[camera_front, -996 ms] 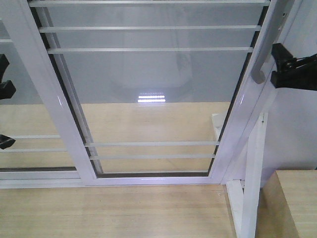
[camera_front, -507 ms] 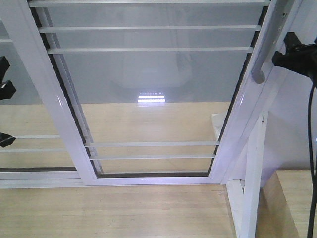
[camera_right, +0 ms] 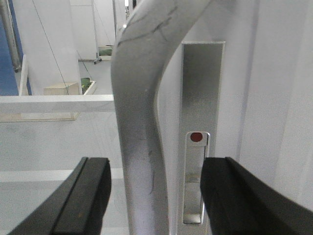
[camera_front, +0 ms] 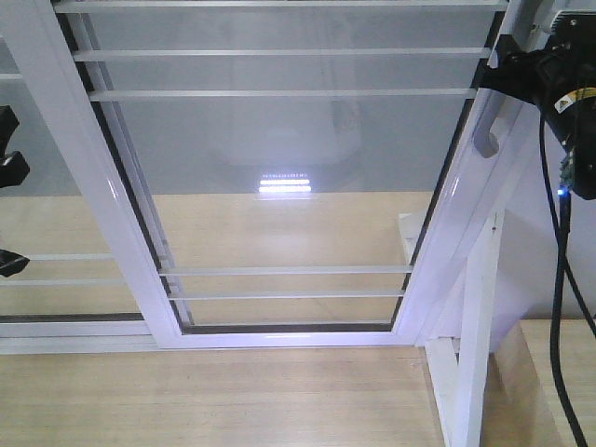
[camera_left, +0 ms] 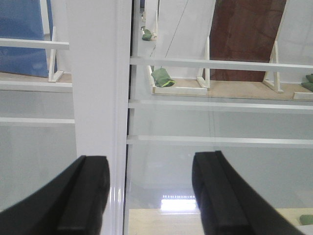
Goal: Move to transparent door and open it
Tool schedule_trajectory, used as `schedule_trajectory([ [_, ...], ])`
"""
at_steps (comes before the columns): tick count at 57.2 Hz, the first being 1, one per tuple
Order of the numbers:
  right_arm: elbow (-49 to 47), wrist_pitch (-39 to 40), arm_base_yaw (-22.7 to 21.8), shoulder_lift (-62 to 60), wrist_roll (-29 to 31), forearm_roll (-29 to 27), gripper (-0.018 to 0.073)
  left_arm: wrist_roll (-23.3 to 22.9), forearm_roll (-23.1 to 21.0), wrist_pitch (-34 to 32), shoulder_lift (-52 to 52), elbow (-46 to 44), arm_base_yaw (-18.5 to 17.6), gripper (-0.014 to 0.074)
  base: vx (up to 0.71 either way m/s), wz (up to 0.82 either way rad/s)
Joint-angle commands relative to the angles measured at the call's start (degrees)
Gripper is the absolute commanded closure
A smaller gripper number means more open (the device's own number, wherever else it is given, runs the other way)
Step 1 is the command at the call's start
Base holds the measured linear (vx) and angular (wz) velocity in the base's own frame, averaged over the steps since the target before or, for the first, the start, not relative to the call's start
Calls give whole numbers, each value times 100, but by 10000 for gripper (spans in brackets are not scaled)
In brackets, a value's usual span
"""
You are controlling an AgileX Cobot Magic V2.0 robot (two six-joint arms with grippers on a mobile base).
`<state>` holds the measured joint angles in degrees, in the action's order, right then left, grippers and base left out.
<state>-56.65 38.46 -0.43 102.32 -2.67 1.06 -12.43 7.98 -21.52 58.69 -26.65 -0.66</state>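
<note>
The transparent door [camera_front: 279, 168] stands upright on its track along the far edge of the pale wood platform [camera_front: 214, 400], with its broad face toward the robot and its long axis vertical. At the far-left corner the left gripper [camera_left: 151, 196] hangs with its jaws released, holding nothing, in front of a white frame post [camera_left: 95, 73] and glass. The panel looks stiff but breakable, probably heavy enough to drag in its track, and the smooth glass and thin white bars [camera_front: 279, 93] offer no safe grip. The place to hold is the curved pale-grey handle [camera_right: 142, 122] on the right-hand stile, which runs lengthwise up the frame near the far-right corner. The right gripper [camera_right: 156, 196] has its jaws spread either side of that handle, not clenched on it. The lock plate [camera_right: 200, 122] sits just right of it. A sideways pull leftward along the track seems needed.
</note>
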Motion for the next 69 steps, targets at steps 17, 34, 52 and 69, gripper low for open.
schedule_trajectory([
  [17, -816, 193, -33, 228, -5, 162, 161, -52, -30, -436, -76, -197, 5, 97, 0, 0],
  [34, -816, 114, -16, 171, 1, 277, 410, -52, -30, -436, -76, -197, 5, 97, 0, 0],
  [52, -816, 138, 329, 71, -14, 950, 394, -52, -30, -436, -76, -197, 5, 97, 0, 0],
  [69, -816, 165, 864, 71, 6, 940, 386, -52, -30, -436, -76, -197, 5, 97, 0, 0],
])
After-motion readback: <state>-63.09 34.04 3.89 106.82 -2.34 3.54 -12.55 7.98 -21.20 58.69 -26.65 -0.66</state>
